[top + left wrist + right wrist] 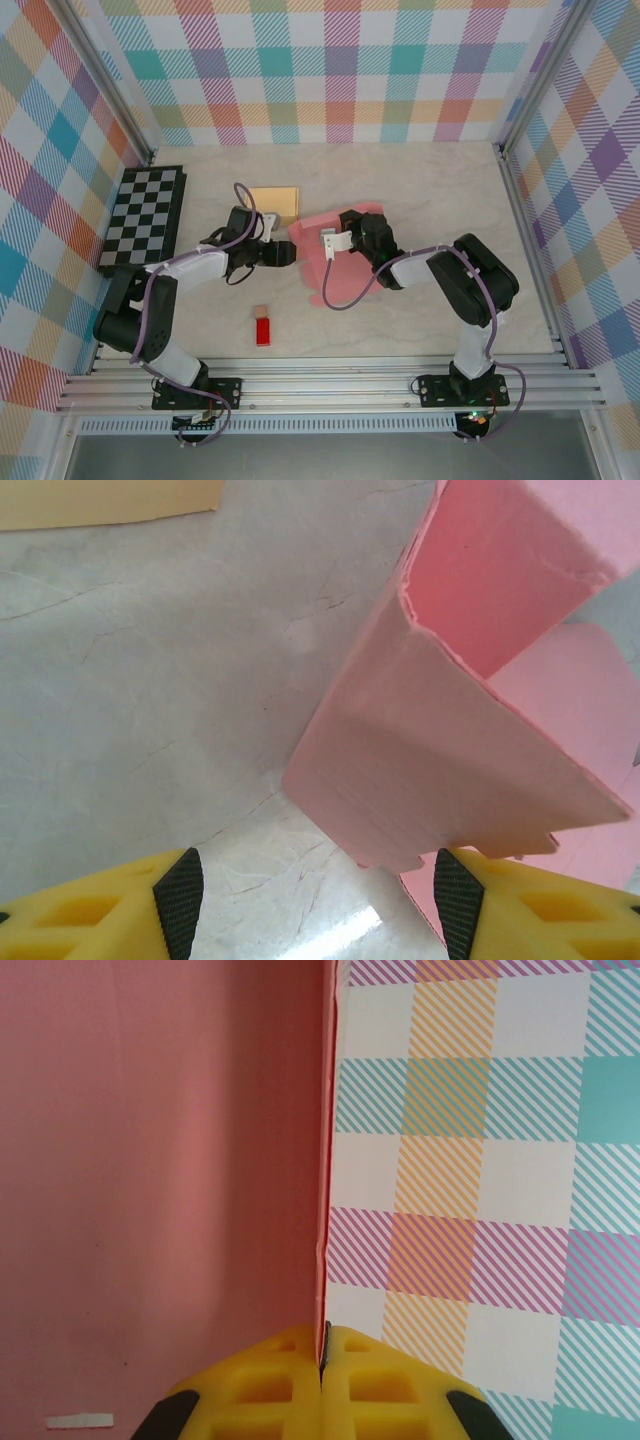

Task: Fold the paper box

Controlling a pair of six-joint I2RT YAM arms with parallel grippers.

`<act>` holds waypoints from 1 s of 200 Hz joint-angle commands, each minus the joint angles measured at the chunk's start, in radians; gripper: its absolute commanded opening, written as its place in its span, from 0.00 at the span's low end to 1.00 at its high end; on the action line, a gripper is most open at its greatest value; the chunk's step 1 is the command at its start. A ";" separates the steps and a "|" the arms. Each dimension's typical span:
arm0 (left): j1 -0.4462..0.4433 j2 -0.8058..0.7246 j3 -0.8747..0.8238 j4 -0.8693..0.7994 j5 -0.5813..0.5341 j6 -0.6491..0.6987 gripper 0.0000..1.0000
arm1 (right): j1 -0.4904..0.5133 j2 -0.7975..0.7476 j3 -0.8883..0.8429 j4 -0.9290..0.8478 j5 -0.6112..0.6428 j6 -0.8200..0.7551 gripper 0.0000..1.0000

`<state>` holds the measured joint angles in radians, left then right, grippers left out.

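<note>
A pink paper box (pixel 318 268), partly folded, sits mid-tabletop (pixel 420 180). One wall stands raised, with a creased corner and a notched lower edge, and flaps lie flat. The right claw (pixel 322 1360) is closed, pinching a wall's thin edge. The left claw (pixel 310 890) gapes just beside the box, holding nothing.

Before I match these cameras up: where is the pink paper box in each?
Top external: pink paper box at centre.
Left wrist: box on the right.
Right wrist: box on left, edge in right gripper.
Shared landmark: tan sheet, in top external and left wrist.
</note>
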<state>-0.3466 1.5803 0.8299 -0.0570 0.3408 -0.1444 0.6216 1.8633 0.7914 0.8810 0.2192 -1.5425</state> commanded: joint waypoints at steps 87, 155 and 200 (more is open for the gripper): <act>-0.014 -0.023 0.037 -0.038 -0.015 0.084 0.63 | 0.012 0.056 -0.054 0.049 0.019 -0.076 0.00; -0.037 0.012 0.062 -0.011 0.001 0.086 0.62 | 0.012 0.044 -0.051 0.025 0.019 -0.063 0.00; -0.055 0.049 0.098 -0.010 -0.012 0.086 0.62 | 0.012 0.039 -0.050 0.016 0.016 -0.061 0.00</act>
<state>-0.3859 1.6047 0.8883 -0.0761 0.3241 -0.0795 0.6281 1.8908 0.7624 0.9791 0.2413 -1.6062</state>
